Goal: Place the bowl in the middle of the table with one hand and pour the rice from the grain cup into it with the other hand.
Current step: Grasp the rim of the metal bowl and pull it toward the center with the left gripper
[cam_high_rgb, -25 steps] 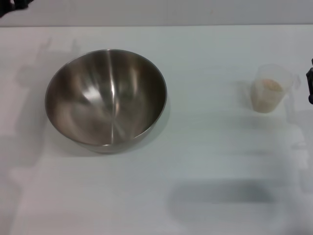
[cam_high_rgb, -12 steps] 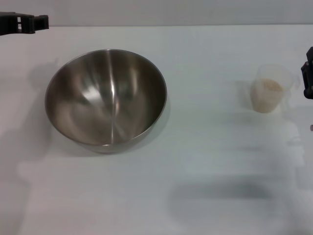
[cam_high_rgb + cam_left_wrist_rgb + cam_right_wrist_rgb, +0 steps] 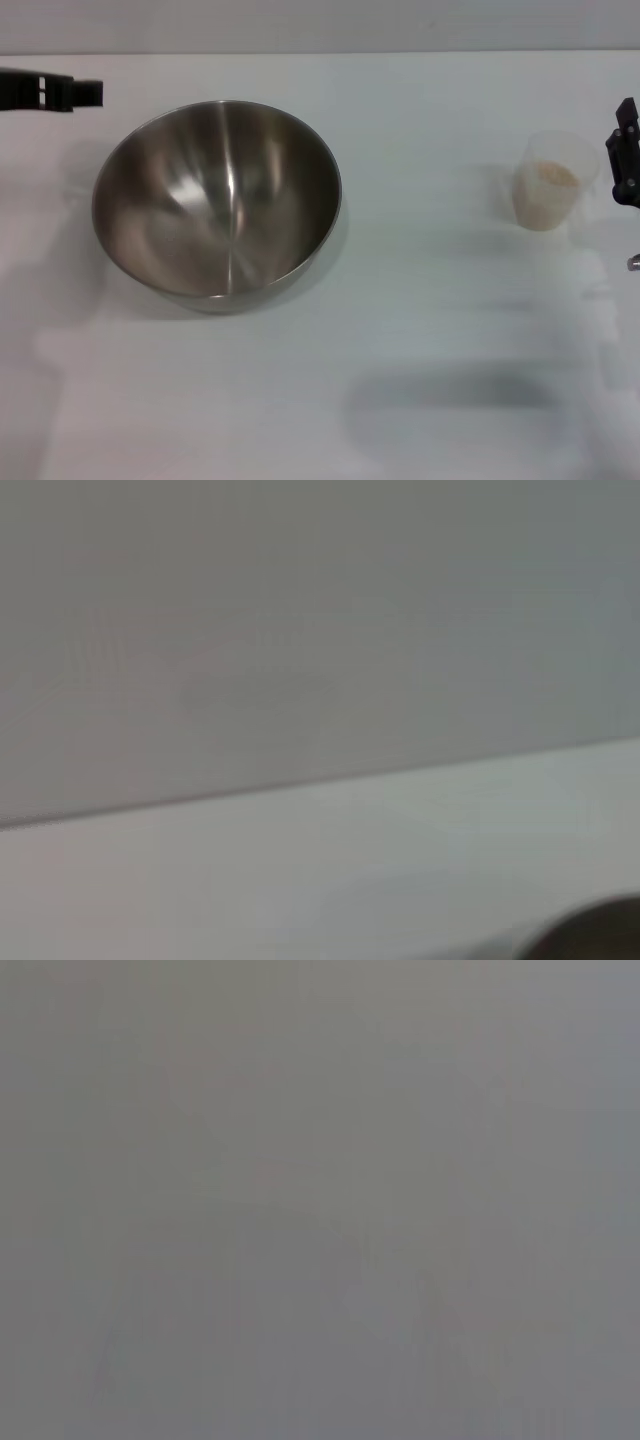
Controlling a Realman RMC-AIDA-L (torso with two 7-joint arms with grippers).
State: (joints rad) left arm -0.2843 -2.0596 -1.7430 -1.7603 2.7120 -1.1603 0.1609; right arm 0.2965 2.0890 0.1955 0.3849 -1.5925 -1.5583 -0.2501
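Left gripper (image 3: 85,92) enters at the table's (image 3: 420,330) far left edge, just beyond the bowl's (image 3: 217,200) rim; we cannot tell how its jaws stand. The bowl sits left of centre, toward our near right from that gripper. Right gripper (image 3: 625,150) hangs just beside the grain cup (image 3: 556,182), not touching; grip state unclear. Rice (image 3: 553,175) inside the cup. Each arm is nearest its own object.

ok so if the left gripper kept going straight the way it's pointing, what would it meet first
The left gripper points across the white table, just behind the far rim of the large stainless-steel bowl. It would probably pass that rim or clip it; height is unclear. Beyond, the way looks free.
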